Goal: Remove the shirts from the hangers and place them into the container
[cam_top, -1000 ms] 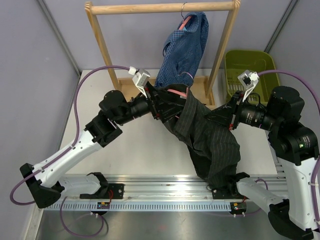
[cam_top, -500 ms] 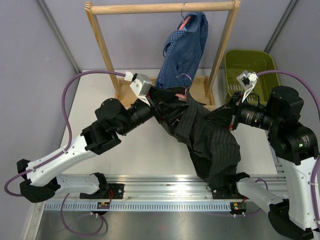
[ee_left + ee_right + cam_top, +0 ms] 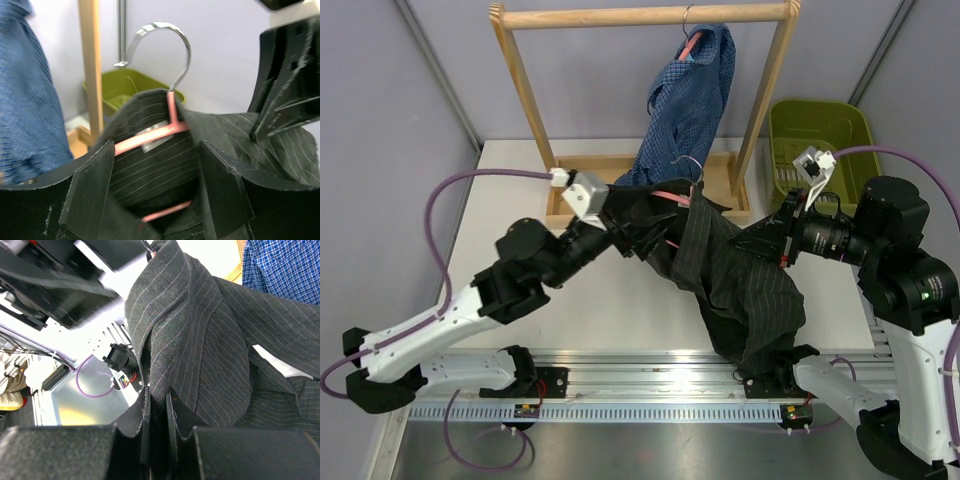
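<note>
Hanging over the middle of the bench, the black shirt is strung between the two arms, clear of the rack and not in the container. Its collar end lies toward 11 o'clock at the left gripper, and the rest of the cloth runs down toward 5 o'clock, where it bunches just above the rail at the near edge.

A pink hanger sits inside the collar, and its wire hook stands free above the fabric. In the left wrist view the left gripper is spread wide. One of its fingers stands on either side of the collar and hanger, and neither visibly presses on them.

The right gripper reaches in from 3 o'clock. Its jaws are nearly together, pinching a fold of the striped cloth; the right wrist view shows the fabric trapped between them and fanning out beyond.

At 12 o'clock stands the wooden rack. The blue checked shirt hangs from the right part of its top bar on the second pink hanger, and its lower hem drops behind the black shirt's collar.

The olive-green container sits at 2 o'clock, just beyond the rack's right post and behind the right arm. From above, the part of its floor that shows holds no shirt.
</note>
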